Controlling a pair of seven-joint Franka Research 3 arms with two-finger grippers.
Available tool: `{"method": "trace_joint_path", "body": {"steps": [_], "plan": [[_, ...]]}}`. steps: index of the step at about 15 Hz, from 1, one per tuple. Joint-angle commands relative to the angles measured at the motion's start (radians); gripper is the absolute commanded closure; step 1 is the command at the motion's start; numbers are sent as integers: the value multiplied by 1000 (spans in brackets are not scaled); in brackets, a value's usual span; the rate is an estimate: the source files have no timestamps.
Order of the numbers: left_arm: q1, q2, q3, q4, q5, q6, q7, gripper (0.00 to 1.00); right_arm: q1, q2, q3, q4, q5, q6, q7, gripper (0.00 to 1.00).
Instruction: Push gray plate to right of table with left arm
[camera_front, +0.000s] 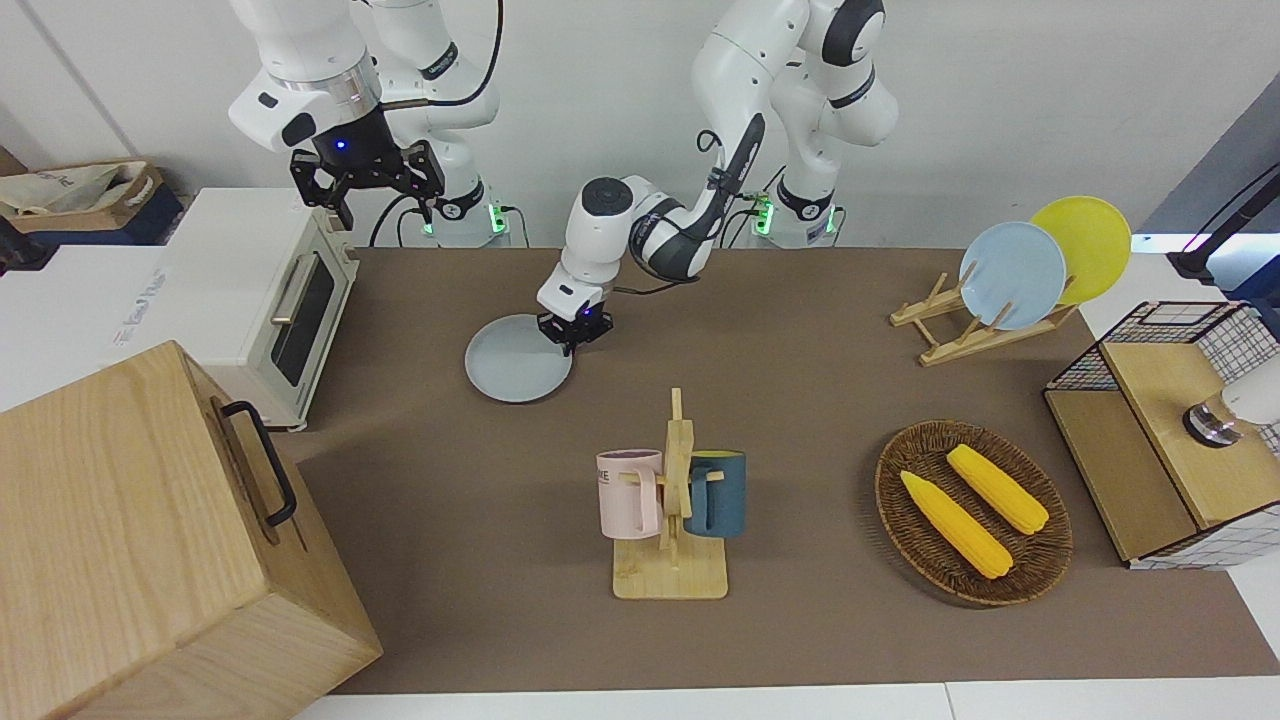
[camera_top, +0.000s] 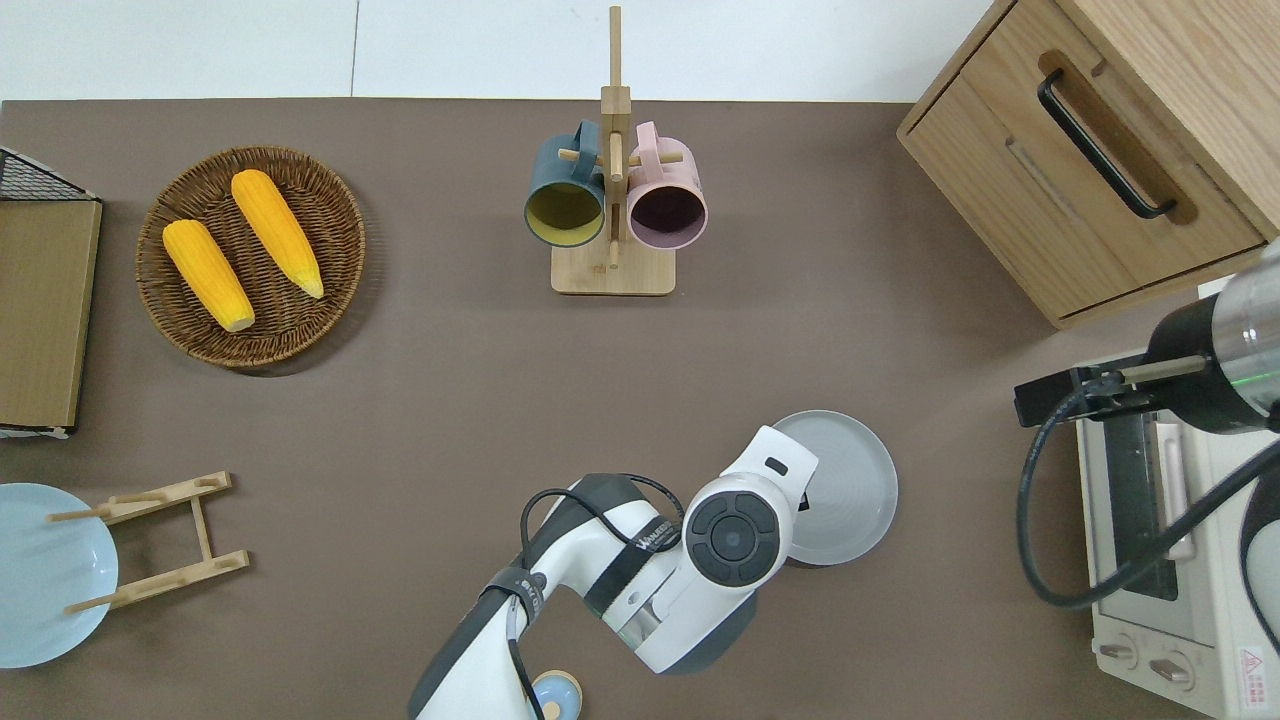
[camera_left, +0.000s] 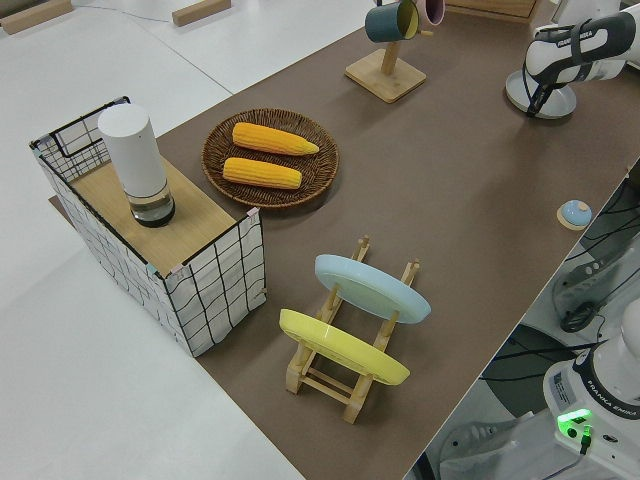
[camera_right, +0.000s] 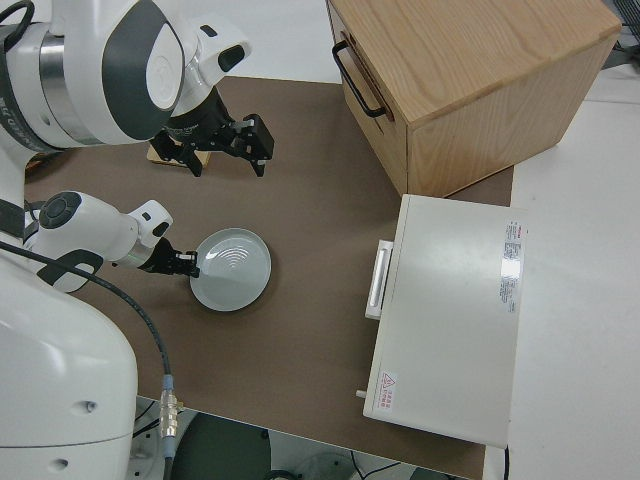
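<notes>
The gray plate (camera_front: 515, 360) lies flat on the brown table (camera_front: 800, 400), about halfway between the mug rack and the toaster oven; it also shows in the overhead view (camera_top: 850, 485) and in the right side view (camera_right: 235, 270). My left gripper (camera_front: 574, 338) is shut and reaches down to the table at the plate's rim, on the edge toward the left arm's end (camera_right: 186, 263). In the overhead view the left arm's wrist (camera_top: 735, 535) covers that edge and hides the fingers. My right gripper (camera_front: 367, 190) is open and parked.
A white toaster oven (camera_front: 265, 295) and a wooden cabinet (camera_front: 150, 530) stand at the right arm's end. A mug rack (camera_front: 672, 500), a basket with corn (camera_front: 972, 512), a plate rack with blue and yellow plates (camera_front: 1010, 275), a wire basket (camera_front: 1180, 430) and a small blue knob (camera_top: 553, 692) are also on the table.
</notes>
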Motion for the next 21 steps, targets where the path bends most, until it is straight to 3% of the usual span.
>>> {"method": "trace_joint_path", "body": {"steps": [1,3,4,5,6,7,11,13,14,21], "plan": [[-35,70,7,65,37,7,-58,1000,-11,-8,4,1,8,-12,-3,17],[-34,70,8,65,37,7,-57,888,-11,-8,4,1,8,-12,-3,17],[-34,69,10,65,37,7,-56,730,-11,-8,6,-1,8,-12,-3,17],[-32,67,13,65,38,7,-56,486,-11,-8,4,-1,8,-12,-3,17],[-29,66,14,65,38,7,-55,314,-11,-8,4,-1,10,-12,-3,17],[-25,63,17,65,40,5,-52,265,-11,-8,6,-1,8,-12,-3,17],[-9,38,23,65,38,-33,-38,203,-11,-8,4,1,8,-12,-3,17],[6,27,22,65,38,-54,-30,45,-11,-8,6,-1,10,-12,-3,17],[15,17,22,62,38,-73,-12,13,-11,-8,4,-1,8,-12,-3,17],[124,-66,13,51,23,-252,167,13,-11,-8,6,-1,8,-12,-3,17]]}}
